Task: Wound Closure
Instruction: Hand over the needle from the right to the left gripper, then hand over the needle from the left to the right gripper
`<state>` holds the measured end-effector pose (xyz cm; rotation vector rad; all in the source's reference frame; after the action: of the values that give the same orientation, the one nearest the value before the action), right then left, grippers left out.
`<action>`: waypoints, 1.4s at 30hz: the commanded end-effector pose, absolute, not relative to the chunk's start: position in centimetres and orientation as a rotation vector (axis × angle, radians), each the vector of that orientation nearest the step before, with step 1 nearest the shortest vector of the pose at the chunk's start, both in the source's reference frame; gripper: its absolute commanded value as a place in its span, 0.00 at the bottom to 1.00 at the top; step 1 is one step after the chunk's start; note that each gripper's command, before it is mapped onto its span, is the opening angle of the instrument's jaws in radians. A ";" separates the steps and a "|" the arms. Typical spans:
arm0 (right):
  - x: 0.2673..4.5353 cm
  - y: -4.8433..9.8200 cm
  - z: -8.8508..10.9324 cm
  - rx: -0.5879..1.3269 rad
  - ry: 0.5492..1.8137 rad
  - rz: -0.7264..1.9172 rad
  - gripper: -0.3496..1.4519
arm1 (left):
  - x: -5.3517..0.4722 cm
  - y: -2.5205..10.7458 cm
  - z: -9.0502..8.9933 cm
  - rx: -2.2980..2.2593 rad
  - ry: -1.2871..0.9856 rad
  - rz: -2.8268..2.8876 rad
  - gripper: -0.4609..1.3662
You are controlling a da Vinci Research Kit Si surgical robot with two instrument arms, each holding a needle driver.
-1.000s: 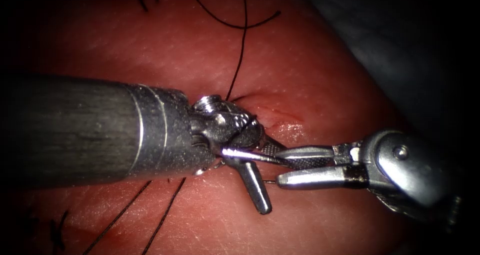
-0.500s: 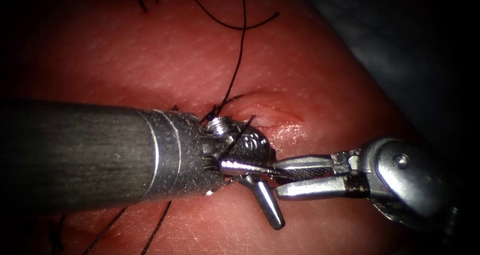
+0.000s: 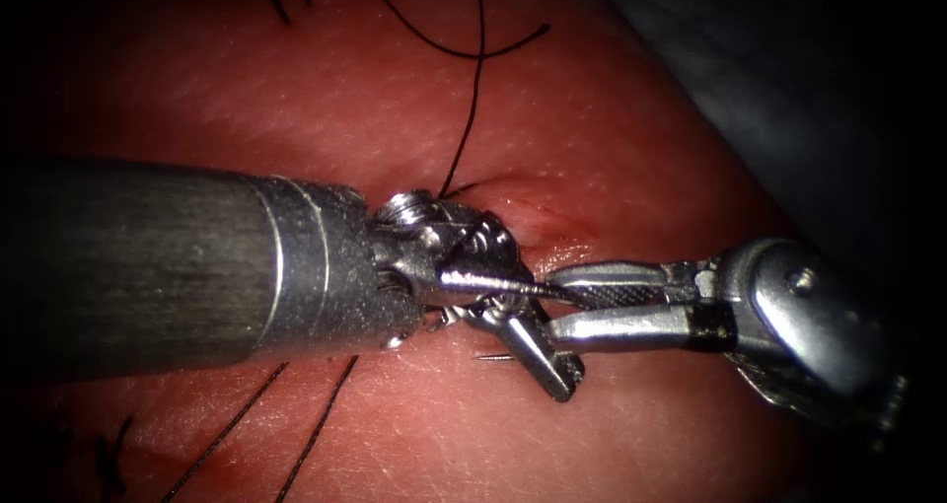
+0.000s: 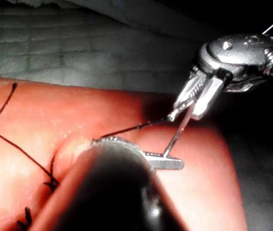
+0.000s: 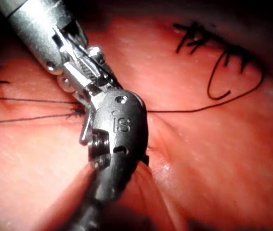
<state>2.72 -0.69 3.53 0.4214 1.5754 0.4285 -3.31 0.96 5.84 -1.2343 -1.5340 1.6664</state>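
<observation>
At the centre of the endoscope view, the left gripper (image 3: pixel 567 343) stands wide open on its thick grey shaft. One jaw reaches right between the jaws of the right gripper (image 3: pixel 554 304) and the other slants toward the lower right; it holds nothing. The right gripper enters from the right with its jaws nearly closed. What they clamp is hard to make out there, where the thin curved steel needle (image 3: pixel 490 357) shows as a bare point just left of the left gripper's lower jaw, lying over the pink pork tissue (image 3: pixel 612 118) below the cut (image 3: pixel 533 222). The left wrist view shows more: the needle (image 4: pixel 177 134) comes out from between the right gripper's (image 4: pixel 187 113) jaws, gripped near one end, and runs down to the flat jaw of the left gripper. There the dark thread (image 4: pixel 131 127) leaves from beside those jaws. I cannot tell whether any part of the needle is in the tissue. In the endoscope view the thread (image 3: pixel 473 99) rises from the cut toward the upper centre. The right wrist view adds dark finished stitches (image 5: pixel 189 38) beyond the two tools.
</observation>
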 end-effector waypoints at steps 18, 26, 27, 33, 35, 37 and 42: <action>2.52 -0.6 3.5 0.245 1.404 0.585 0.71 | -3.32 0.6 5.6 -1.241 -1.238 1.395 0.06; 2.42 -0.7 3.4 0.056 1.140 0.763 0.71 | -3.28 0.4 5.6 -1.259 -1.106 1.344 0.06; 2.41 -0.7 3.4 0.042 1.105 0.779 0.68 | -3.28 0.4 5.6 -1.265 -1.072 1.341 0.06; 2.45 -0.9 3.4 0.017 0.963 0.861 0.52 | -3.28 0.3 5.6 -1.267 -0.901 1.334 0.06; 2.48 -0.9 3.3 0.050 0.918 0.977 0.59 | -3.30 0.2 5.7 -1.271 -0.839 1.358 0.06; 2.51 -0.9 3.3 0.058 0.839 1.011 0.79 | -3.31 0.2 5.7 -1.265 -0.768 1.383 0.06; 2.65 -1.0 3.2 0.060 0.674 1.050 0.74 | -3.35 0.1 5.7 -1.212 -0.626 1.432 0.06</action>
<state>2.67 -0.98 3.18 0.0577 0.6535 1.0500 -3.36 0.08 5.70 -1.2032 -0.6115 1.4380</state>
